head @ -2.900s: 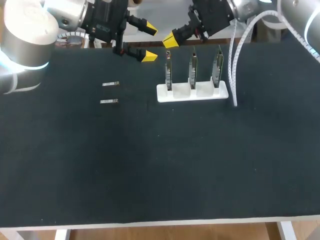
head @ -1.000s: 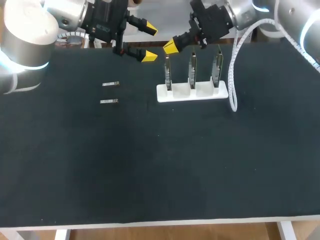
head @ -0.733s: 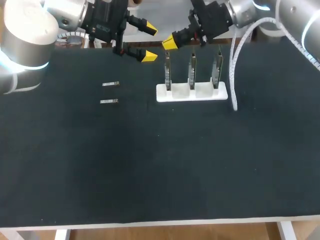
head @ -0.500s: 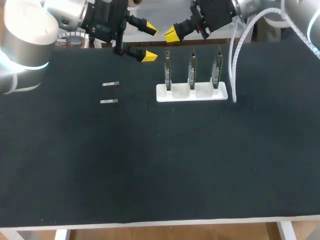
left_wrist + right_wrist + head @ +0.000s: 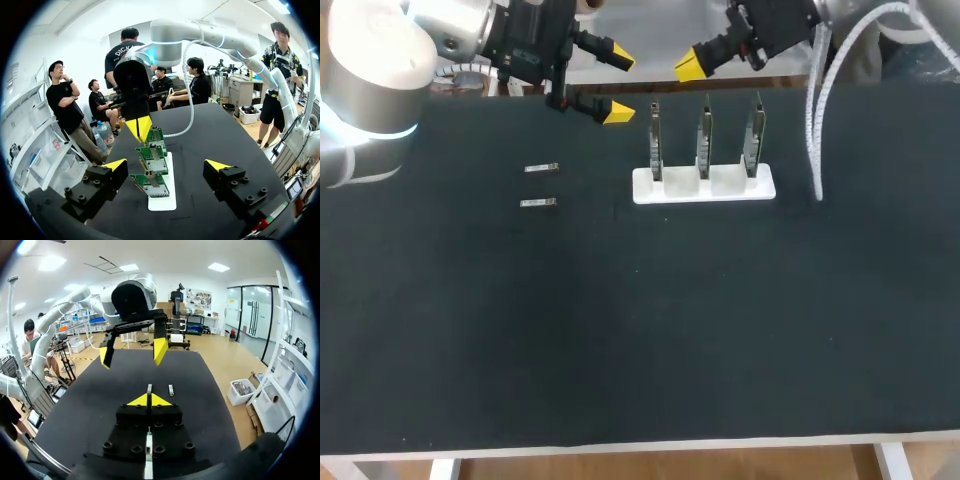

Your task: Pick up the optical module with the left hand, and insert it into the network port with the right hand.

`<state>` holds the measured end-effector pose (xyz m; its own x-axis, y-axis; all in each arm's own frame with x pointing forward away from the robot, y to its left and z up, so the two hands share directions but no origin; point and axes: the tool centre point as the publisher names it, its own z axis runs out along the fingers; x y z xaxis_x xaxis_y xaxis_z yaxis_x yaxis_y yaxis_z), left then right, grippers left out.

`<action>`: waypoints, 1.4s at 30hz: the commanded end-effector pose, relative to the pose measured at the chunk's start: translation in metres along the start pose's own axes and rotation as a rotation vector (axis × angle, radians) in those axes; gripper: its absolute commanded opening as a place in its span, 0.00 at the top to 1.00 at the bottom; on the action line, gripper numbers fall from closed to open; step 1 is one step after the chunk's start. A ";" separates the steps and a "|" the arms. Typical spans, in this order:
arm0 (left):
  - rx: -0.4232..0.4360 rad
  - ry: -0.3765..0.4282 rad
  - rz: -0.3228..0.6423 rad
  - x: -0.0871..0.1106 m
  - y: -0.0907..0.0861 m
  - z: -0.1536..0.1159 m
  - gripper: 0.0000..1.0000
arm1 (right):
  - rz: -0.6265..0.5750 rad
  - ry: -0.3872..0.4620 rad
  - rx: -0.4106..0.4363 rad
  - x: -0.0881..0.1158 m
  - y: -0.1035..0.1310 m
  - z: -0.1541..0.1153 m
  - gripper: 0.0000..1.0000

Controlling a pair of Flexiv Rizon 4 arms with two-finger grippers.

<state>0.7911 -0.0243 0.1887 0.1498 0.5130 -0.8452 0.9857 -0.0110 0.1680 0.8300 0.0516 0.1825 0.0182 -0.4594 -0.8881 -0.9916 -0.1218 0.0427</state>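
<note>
The left gripper (image 5: 616,86) is open wide, just past the left end of the white stand (image 5: 704,187). The right gripper (image 5: 692,66) is pinched shut, tip to tip, behind the stand. Three green boards (image 5: 151,152) stand up in it. Well to the stand's left, the first optical module (image 5: 540,168) and second optical module (image 5: 537,203) lie flat on the black table (image 5: 620,330). Both are small, thin and silver.

Robotics or electronics lab, to judge by the bench (image 5: 640,330): black covering, white holder (image 5: 672,189) with three green circuit boards (image 5: 151,152) upright in a row, two small metal optical modules (image 5: 541,168) lying apart from it, left arm (image 5: 370,60) and right arm (image 5: 200,35) over the far edge.
</note>
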 end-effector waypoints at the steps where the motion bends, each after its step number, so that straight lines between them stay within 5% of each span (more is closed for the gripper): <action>1: 0.002 0.005 -0.001 -0.001 0.001 0.000 0.00 | 0.014 0.009 0.072 0.002 0.028 -0.009 1.00; 19: 0.002 0.005 -0.001 -0.001 0.001 0.000 0.00 | 0.046 0.046 0.153 0.013 0.054 -0.041 1.00; 20: 0.002 0.005 -0.001 -0.001 0.001 0.000 0.00 | 0.052 0.047 0.162 0.012 0.054 -0.040 0.81; 21: 0.002 0.005 -0.001 -0.001 0.001 0.000 0.00 | 0.052 0.047 0.162 0.012 0.054 -0.040 0.35; 22: 0.002 0.005 -0.001 -0.001 0.001 0.000 0.00 | 0.052 0.047 0.162 0.012 0.054 -0.040 0.00; 42: 0.002 0.005 -0.001 -0.001 0.001 0.000 0.00 | 0.052 0.047 0.162 0.012 0.054 -0.040 0.00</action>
<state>0.7911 -0.0243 0.1887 0.1498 0.5130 -0.8452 0.9857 -0.0110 0.1680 0.7880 0.0043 0.1922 -0.0323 -0.5008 -0.8650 -0.9974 -0.0390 0.0599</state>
